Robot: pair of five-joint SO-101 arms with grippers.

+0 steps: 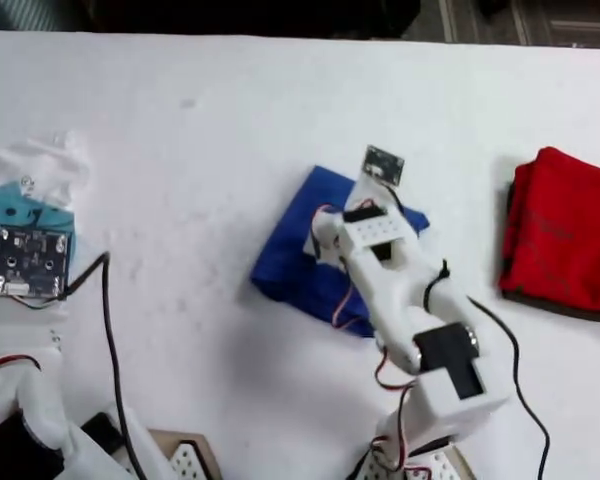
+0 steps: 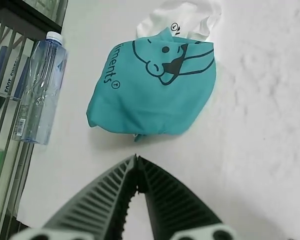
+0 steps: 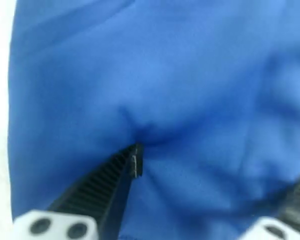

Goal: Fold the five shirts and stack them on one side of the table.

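Right gripper [image 3: 217,170] spread wide, dimpling the smooth blue shirt [image 3: 165,75]; left gripper [image 2: 136,160] pressed together near rumpled, printed teal shirt [image 2: 150,95].

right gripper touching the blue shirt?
Touching. Right wrist view: the right gripper is open, one fingertip pressed into the blue shirt, fabric puckering round it.

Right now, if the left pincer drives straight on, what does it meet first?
Probably the teal shirt, across a strip of bare table; how high the left pincer rides is unclear.
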